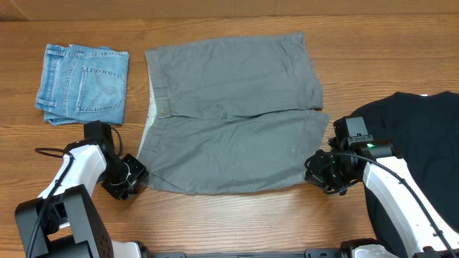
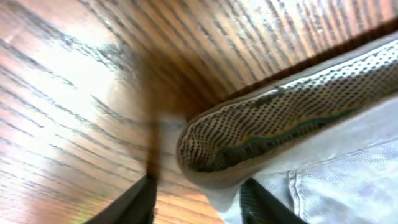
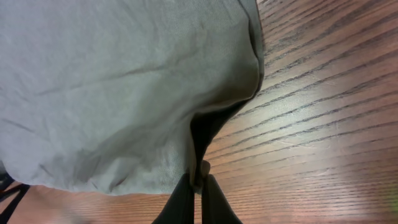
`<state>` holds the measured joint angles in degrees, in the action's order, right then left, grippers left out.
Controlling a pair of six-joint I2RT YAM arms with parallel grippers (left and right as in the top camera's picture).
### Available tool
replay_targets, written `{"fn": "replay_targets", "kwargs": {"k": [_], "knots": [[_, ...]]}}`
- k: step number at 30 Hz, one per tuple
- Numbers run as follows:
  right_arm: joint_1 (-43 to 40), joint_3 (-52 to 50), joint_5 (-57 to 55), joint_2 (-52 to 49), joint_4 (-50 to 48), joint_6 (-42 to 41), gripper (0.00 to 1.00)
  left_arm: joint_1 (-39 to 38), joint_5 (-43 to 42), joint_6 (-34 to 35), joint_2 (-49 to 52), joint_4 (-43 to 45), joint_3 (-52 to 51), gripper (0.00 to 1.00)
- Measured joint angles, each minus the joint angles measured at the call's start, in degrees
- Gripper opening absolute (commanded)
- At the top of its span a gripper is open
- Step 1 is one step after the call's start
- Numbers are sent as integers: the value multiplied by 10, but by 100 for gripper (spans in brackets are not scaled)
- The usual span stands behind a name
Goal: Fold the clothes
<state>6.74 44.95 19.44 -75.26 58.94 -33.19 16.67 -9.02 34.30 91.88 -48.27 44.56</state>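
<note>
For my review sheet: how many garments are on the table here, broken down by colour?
Grey: 1, the grey shorts, spread flat
Light blue: 1, the denim jeans, folded
Black: 1, the black garment, at the table's right edge
Total: 3

The grey shorts lie spread flat on the surface, buttoned waistband at left showing white lining, legs pointing right.
</note>
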Motion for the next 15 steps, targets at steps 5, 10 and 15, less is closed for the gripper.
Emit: {"fn": "replay_targets", "kwargs": {"k": [5, 10, 15], "knots": [[0, 0, 0, 0, 0, 0, 4, 0, 9, -5, 0, 7, 0, 27], [0, 0, 0, 0, -3, 2, 4, 0, 5, -25, -1, 24, 0, 4], [0, 0, 0, 0, -5, 2, 4, 0, -15, -49, -2, 33, 0, 4]]}}
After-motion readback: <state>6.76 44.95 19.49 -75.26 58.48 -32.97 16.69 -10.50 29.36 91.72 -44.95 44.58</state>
